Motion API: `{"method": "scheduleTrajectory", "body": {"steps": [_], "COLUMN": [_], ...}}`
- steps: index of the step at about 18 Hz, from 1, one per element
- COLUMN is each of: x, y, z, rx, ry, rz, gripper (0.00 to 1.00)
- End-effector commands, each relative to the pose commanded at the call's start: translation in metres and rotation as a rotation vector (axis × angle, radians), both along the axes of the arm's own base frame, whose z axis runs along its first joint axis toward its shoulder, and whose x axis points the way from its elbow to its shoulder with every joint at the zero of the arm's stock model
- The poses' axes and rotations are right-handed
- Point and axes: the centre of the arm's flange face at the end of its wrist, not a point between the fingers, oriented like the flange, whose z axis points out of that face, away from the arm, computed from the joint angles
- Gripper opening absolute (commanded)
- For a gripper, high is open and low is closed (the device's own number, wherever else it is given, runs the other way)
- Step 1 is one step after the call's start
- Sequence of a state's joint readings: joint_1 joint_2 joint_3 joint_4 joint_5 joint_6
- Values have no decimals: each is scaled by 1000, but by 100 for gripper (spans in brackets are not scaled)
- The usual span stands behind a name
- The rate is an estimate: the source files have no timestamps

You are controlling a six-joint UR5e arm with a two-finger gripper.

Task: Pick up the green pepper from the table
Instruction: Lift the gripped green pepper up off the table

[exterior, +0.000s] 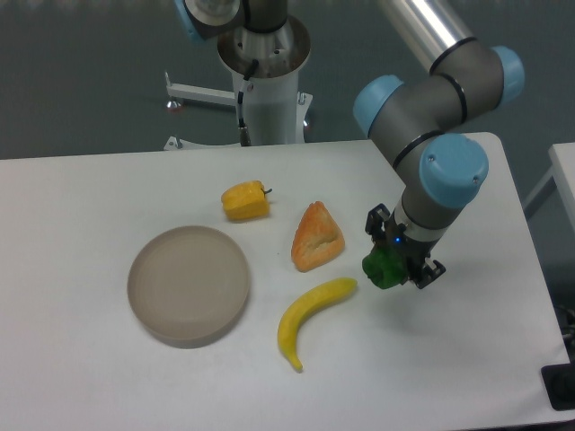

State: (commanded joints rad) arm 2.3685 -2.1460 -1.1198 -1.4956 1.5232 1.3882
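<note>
The arm's black two-finger pincer [402, 259] is gripping the small glossy dark-green toy bell pepper [383, 269], its fingers clamping the lumpy body from either side. The pepper is hanging at the right of the scene, just right of the near tip of the curved yellow toy banana [308, 317] and right of the orange wedge-shaped toy slice [317, 238]. No contact with the large flat white desk [90, 377] is showing beneath the pepper; judging by the gap between it and the surface below, it is sitting clear of the desk, though the single view is making the height hard to read.

As a judgement, the pick is looking essentially done: the grasp is made and the pepper is being carried off the surface. What is remaining is only holding it securely, since a glossy, rounded toy could be slipping between narrow fingers.

The small yellow toy pepper [245, 200] is lying far left of the slice, and the round beige plate [189, 285] is sitting well to the left, both well apart from the pincer.
</note>
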Motion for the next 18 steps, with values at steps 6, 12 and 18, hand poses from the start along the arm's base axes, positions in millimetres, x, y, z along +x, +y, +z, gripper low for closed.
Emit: {"method": "scheduleTrajectory", "body": {"steps": [6, 12, 18], "x": [-9, -13, -10], "y": [-6, -9, -11], "z": [3, 1, 2], "rx": [8, 12, 5], "ry": [6, -3, 0], "rz": [0, -1, -20], "gripper": [25, 25, 25]}}
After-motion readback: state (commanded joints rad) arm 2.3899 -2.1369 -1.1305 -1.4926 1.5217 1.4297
